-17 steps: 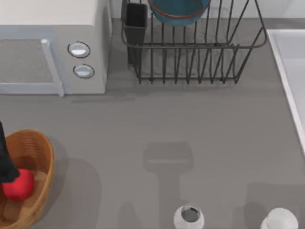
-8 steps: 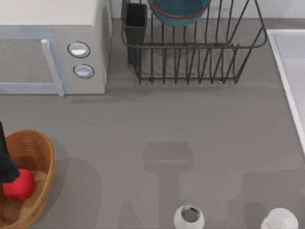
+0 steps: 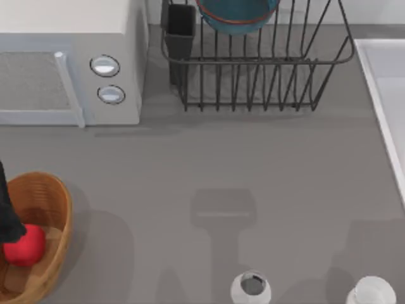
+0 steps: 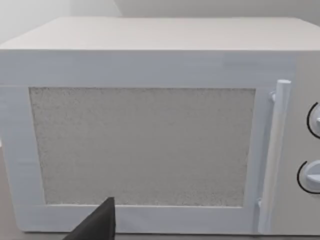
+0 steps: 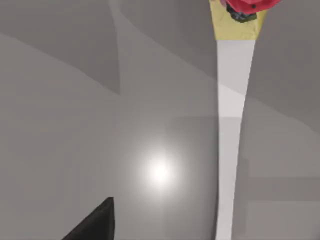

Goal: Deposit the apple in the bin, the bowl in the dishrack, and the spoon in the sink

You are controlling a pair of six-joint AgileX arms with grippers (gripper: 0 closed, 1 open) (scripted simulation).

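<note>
Two small white parts of my own body show well below the dark wire dishrack [image 3: 253, 63] in the top view, the round blue glazed bowl [image 3: 237, 14] inside it, the pale rectangular sink [image 3: 383, 95] just right, and far lower left the bright red apple [image 3: 24, 246] lies in the oval wicker bin [image 3: 47, 196] under the left gripper [image 3: 7, 218], whose finger spread I cannot tell. The left wrist view faces the white boxy microwave [image 4: 150, 130]. The right wrist view shows a pale spoon handle [image 5: 231, 125] over a grey surface, grip unclear.

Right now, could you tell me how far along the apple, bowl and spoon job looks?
Two parts look done: the apple lies in the bin at the table's left edge, with the left arm's dark link beside it, and the bowl sits in the dishrack. The spoon is left; the sink at the right shows none on its visible part.
</note>
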